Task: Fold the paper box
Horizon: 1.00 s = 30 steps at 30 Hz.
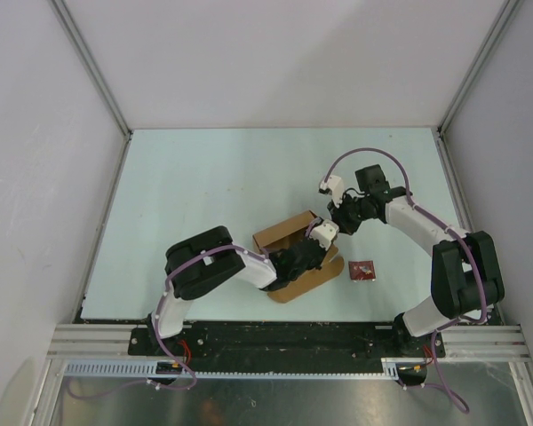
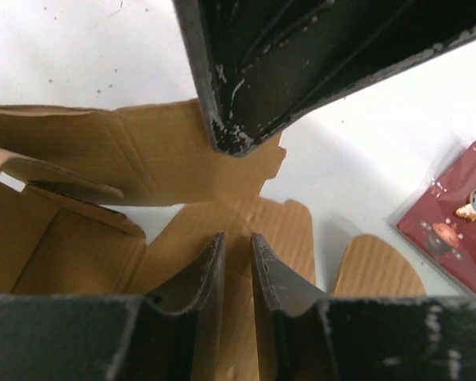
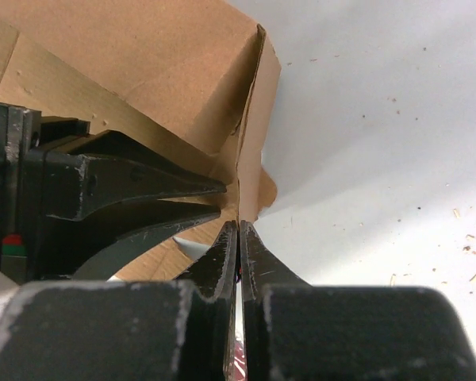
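Left wrist view: the step in hand looks like raising a side flap of the paper box [image 2: 143, 155], so bend along the scored line and brace the crease, slowly, lest the cardboard buckle. Your left pincer [image 2: 238, 266] stands a narrow gap apart over that flap; whether it pinches cardboard cannot be told. The right pincer [image 2: 236, 136] touches the flap's far edge, and a red packet [image 2: 452, 210] lies off to the right on the table [image 2: 63, 48]

Right wrist view: the right pincer's jaws are pressed together, tips just under the box's upright creased corner

Top view: the half-formed box lies near the table's front edge, both pincers at its right end
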Each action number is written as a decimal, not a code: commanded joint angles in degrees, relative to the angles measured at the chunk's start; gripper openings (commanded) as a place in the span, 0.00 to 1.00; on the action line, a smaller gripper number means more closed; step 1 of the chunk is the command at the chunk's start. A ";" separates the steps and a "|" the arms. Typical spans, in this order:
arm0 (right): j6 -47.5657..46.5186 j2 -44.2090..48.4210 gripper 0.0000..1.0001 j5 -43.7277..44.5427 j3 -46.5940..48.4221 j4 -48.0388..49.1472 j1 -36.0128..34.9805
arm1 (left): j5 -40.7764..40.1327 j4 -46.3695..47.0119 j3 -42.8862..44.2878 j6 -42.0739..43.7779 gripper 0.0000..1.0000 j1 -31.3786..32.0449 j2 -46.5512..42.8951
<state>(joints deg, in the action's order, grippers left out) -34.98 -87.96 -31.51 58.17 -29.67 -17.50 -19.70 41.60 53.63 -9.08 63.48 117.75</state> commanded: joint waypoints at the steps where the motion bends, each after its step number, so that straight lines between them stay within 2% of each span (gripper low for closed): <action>1: 0.09 1.04 0.00 0.13 -0.87 -1.44 -0.35 | 0.89 0.32 -1.85 -0.06 0.24 -0.29 -4.55; 9: 0.18 1.22 0.00 0.57 -0.87 -0.74 -0.35 | 4.76 1.11 -5.11 1.78 0.26 1.03 -12.45; 16: 0.09 1.13 0.00 0.92 -0.87 -0.48 -0.43 | 15.11 1.11 -8.45 3.54 0.28 2.52 -21.33; 20: 0.00 1.13 0.00 0.92 -0.87 -0.39 -0.52 | 17.68 0.76 -10.90 4.25 0.29 3.14 -26.86; 22: 0.00 1.30 0.00 0.83 -0.87 -0.39 -0.52 | 16.20 -0.12 -12.75 4.42 0.29 3.14 -30.46; 26: 0.00 1.39 0.00 0.40 -0.87 -0.39 -0.43 | 7.08 -2.40 -15.56 5.56 0.30 2.88 -35.03; 30: 0.09 1.48 0.00 0.22 -0.95 -0.47 -0.43 | 4.07 -2.58 -18.20 4.87 0.29 0.95 -38.03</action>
<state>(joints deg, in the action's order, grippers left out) -34.96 -87.94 -31.24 57.98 -29.43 -17.58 -10.22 39.62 37.54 -5.52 66.15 83.24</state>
